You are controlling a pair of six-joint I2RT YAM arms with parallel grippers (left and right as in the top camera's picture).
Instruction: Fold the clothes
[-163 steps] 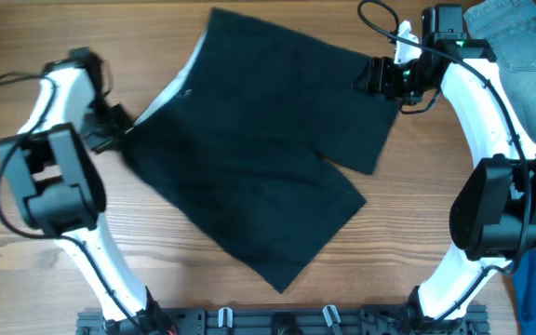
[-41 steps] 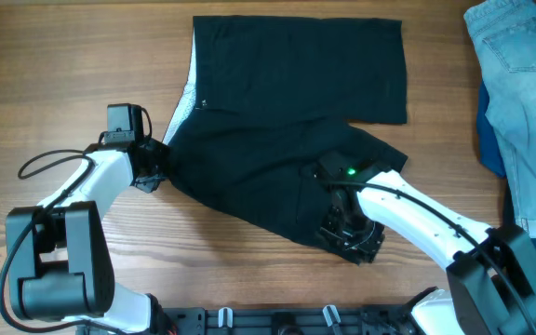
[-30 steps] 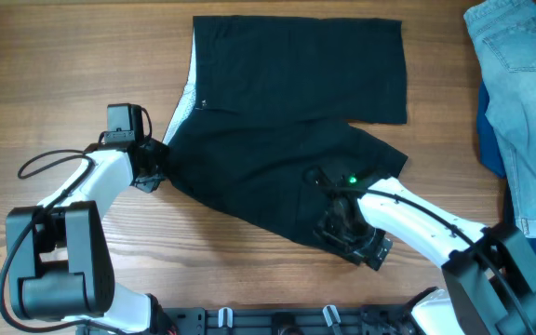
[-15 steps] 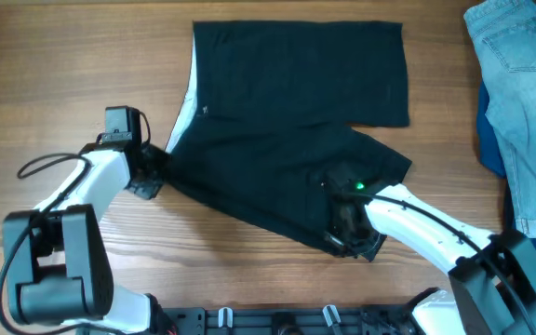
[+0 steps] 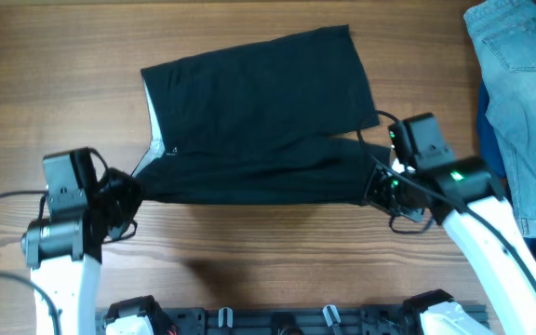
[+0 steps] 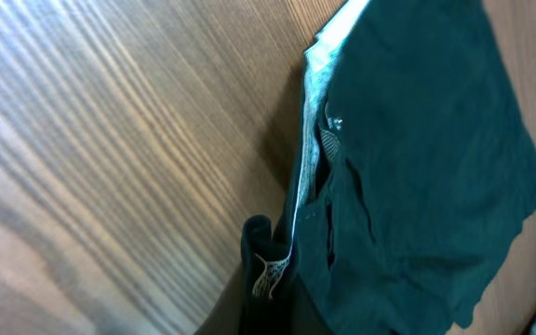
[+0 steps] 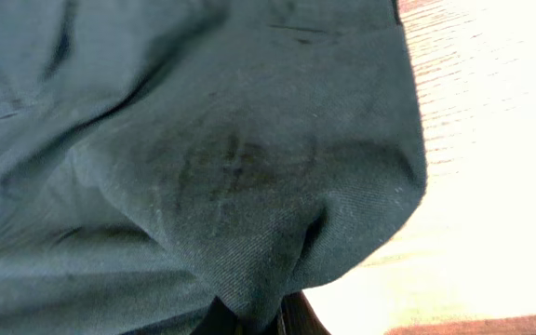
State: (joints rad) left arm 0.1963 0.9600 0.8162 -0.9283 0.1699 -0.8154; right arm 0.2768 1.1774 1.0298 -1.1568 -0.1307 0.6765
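The black shorts [image 5: 249, 121] hang stretched between my two grippers above the wooden table, the far leg still lying flat toward the back. My left gripper [image 5: 130, 194] is shut on the waistband end, where the pale lining [image 6: 305, 140] shows beside the black cloth [image 6: 417, 167]. My right gripper [image 5: 377, 186] is shut on the hem end of the near leg; black fabric [image 7: 203, 167] fills the right wrist view and bunches down into the jaws.
Light blue denim jeans [image 5: 519, 84] lie at the far right edge, over a dark blue garment [image 5: 489, 126]. Bare wooden table [image 5: 45, 84] surrounds the shorts. The arm bases stand at the front edge.
The right gripper has shut on the near leg's hem and lifted it. The left arm pulled back toward the front left, and the shorts now hang taut between the grippers.
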